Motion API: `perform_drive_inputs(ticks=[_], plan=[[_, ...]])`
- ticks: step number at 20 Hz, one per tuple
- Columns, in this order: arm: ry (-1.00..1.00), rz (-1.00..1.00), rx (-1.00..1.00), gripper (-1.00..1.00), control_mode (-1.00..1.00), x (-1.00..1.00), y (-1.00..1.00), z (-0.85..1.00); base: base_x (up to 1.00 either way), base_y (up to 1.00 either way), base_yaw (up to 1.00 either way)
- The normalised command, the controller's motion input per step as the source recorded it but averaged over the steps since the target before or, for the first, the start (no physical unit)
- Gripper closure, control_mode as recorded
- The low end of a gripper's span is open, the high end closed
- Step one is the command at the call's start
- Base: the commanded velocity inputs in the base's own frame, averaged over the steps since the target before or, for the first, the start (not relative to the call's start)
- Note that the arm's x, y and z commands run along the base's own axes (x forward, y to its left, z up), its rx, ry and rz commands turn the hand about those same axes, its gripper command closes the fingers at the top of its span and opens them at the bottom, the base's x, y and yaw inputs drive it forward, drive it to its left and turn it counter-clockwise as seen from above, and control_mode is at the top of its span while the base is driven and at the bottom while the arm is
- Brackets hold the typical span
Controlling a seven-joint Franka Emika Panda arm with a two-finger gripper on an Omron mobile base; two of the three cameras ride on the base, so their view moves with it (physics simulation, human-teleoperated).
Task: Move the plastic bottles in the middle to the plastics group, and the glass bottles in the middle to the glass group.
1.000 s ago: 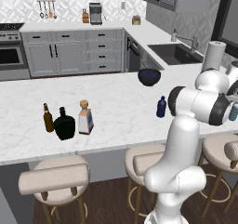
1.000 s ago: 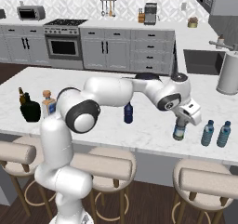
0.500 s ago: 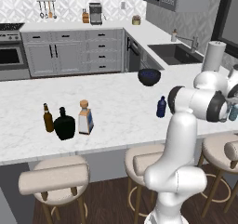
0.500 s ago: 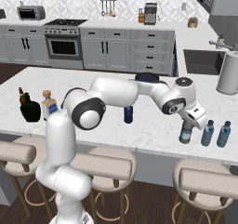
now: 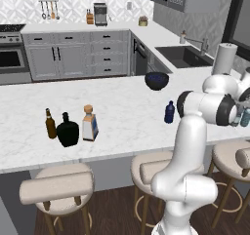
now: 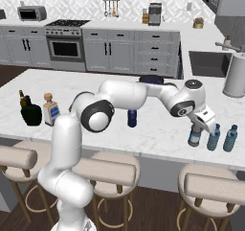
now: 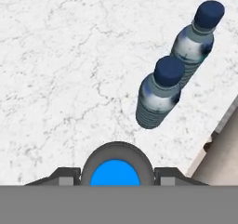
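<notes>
On the white marble counter (image 6: 158, 129) the end effector (image 6: 196, 135) is closed around a clear plastic bottle (image 6: 194, 138), standing just beside two pale teal bottles (image 6: 213, 137) near the front edge. The dark blue bottle (image 6: 132, 118) stands mid-counter, and the cork-stoppered bottle (image 6: 50, 110) is beside the black flask (image 6: 32, 113)

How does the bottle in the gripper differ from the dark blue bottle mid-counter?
The held bottle is clear-bodied, with a blue cap top in the hand view; the dark blue bottle is solid and opaque. The held one is clamped by the gripper near the counter's edge beside two pale bottles; the dark blue one stands alone, untouched. Both are small and upright.
</notes>
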Motion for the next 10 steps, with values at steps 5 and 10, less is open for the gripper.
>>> perform_drive_inputs(ticks=[5, 10], plan=[[-0.01, 0.00, 0.00, 1.00, -1.00, 0.43, 0.00, 0.00, 0.00, 0.00, 0.00], [0.00, 0.00, 0.00, 1.00, -1.00, 0.47, -0.08, 0.00, 0.00, 0.00, 0.00]])
